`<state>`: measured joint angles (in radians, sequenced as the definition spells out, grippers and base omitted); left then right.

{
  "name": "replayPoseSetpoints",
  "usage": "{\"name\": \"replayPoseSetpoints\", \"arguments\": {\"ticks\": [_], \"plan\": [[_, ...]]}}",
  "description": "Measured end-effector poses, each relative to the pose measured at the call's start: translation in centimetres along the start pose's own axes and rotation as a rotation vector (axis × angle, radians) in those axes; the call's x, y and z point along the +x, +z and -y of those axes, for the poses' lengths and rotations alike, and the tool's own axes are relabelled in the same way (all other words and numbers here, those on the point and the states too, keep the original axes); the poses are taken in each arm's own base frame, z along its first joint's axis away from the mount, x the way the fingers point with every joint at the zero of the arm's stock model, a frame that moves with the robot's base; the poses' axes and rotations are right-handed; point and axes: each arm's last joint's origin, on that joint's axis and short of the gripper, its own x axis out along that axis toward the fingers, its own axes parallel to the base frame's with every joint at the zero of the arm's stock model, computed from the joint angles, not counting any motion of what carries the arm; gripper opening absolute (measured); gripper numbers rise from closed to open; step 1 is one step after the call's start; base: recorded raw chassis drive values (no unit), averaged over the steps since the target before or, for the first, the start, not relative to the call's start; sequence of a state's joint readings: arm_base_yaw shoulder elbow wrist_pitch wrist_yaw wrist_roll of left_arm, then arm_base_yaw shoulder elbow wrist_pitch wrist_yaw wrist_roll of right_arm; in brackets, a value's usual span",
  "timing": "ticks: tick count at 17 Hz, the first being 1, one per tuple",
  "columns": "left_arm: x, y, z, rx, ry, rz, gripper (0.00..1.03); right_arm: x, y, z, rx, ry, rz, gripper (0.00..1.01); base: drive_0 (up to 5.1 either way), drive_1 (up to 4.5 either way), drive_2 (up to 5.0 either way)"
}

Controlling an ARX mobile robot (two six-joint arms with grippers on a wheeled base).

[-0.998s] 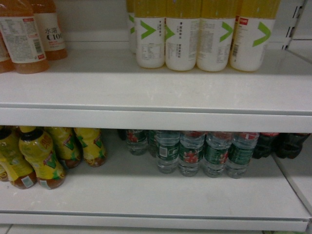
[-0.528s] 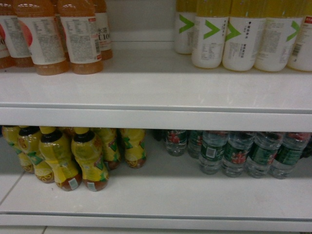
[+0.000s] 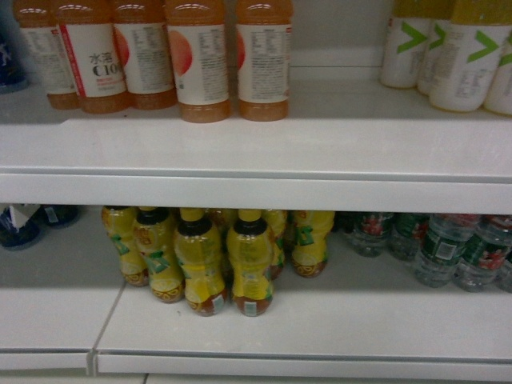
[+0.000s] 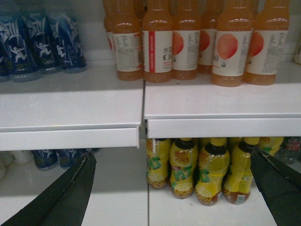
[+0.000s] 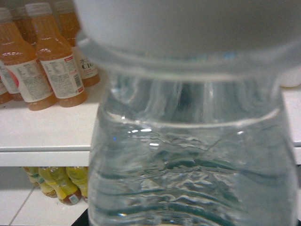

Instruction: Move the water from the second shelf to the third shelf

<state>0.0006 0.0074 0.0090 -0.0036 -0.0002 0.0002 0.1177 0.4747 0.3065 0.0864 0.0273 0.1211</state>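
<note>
A clear ribbed water bottle [image 5: 193, 155] fills the right wrist view, white cap at the top, very close to the camera. My right gripper is shut on it; its fingers are hidden behind the bottle. More water bottles [image 3: 448, 248] with green labels stand at the right end of the lower shelf [image 3: 320, 328] in the head view. My left gripper [image 4: 172, 155] is open with nothing between its black fingers [image 4: 70, 193], and it faces the shelf front. Neither gripper shows in the head view.
Orange drink bottles [image 3: 200, 64] stand on the upper shelf [image 3: 256, 152], with white-and-yellow bottles [image 3: 464, 56] to their right. Yellow lemon tea bottles [image 3: 224, 256] crowd the lower shelf. Blue bottles [image 4: 42, 42] stand at upper left. A seam [image 4: 143, 101] splits two shelf sections.
The head view has swung to the left: the water and white-and-yellow bottles slid toward the right edge, and the orange and lemon tea bottles came to the middle.
</note>
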Motion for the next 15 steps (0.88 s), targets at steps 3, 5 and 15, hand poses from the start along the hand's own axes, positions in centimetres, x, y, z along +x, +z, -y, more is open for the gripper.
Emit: {"name": "replayPoseSetpoints", "arguments": {"ticks": [3,5,15], "plan": [[0.0,0.0,0.0,0.0,0.0,0.0,0.98,0.01,0.0,0.0,0.0,0.001,0.0,0.43,-4.7,2.28,2.3],[0.0,-0.01,0.0,0.0,0.0,-0.002,0.98,0.02,-0.01,0.0,0.0,0.001,-0.001,0.43,-4.8,2.25,2.2],[0.0,-0.02,0.0,0.0,0.0,-0.002,0.98,0.02,-0.04,0.0,0.0,0.0,-0.004,0.43,-4.7,2.31,2.3]]}}
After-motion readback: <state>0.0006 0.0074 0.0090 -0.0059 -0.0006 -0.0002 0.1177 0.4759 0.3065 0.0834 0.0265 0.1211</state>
